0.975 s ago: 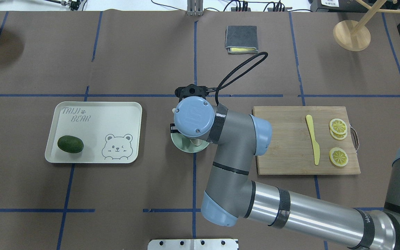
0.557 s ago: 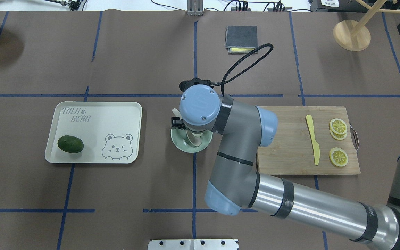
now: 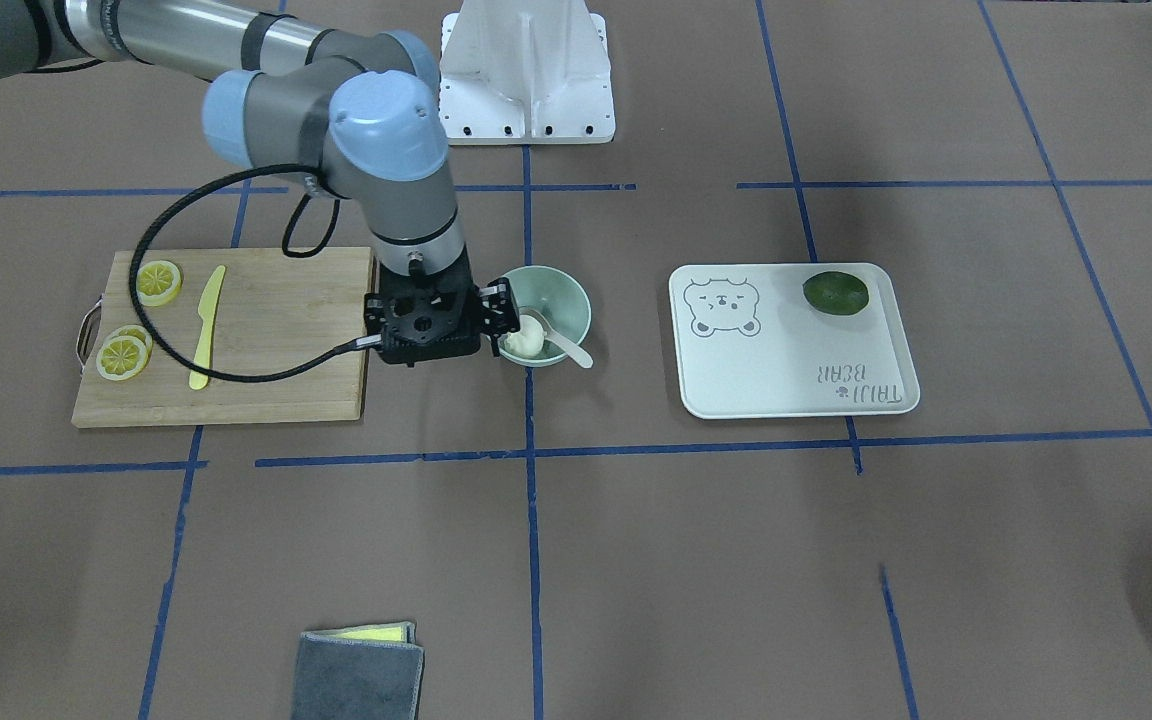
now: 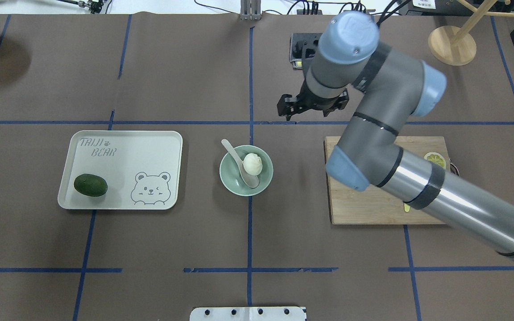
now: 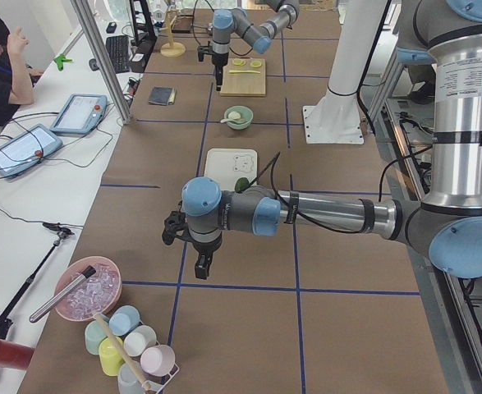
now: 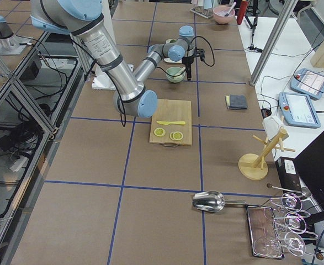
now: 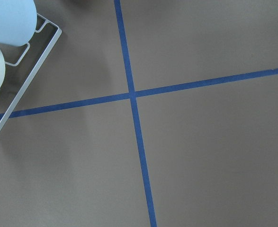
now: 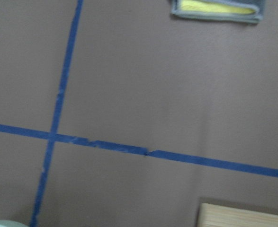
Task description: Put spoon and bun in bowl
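Observation:
The mint-green bowl (image 4: 227, 178) stands at the table's middle. The cream-white bun (image 4: 253, 163) sits inside it. The pale spoon (image 4: 240, 166) lies beside the bun, scoop in the bowl and handle over the far-left rim. In the overhead view my right gripper (image 4: 311, 107) is empty, high up and well to the bowl's far right. The front-facing view shows my right gripper (image 3: 498, 308) close beside the bowl (image 3: 566, 297), jaws apart, holding nothing. My left gripper (image 5: 203, 264) shows only in the exterior left view, far from the bowl; it is open and empty.
An off-white bear tray (image 4: 150, 147) with a dark green fruit (image 4: 90, 185) lies left of the bowl. A wooden board (image 4: 364, 200) with a yellow knife (image 3: 206, 325) and lemon slices (image 3: 158, 282) lies right. A grey cloth (image 3: 358, 682) lies beyond. A cup rack (image 5: 130, 349) stands near the left gripper.
My right arm has lifted off the bowl and swung away to the far right. The spoon has been let go and lies in the bowl; the bun now shows.

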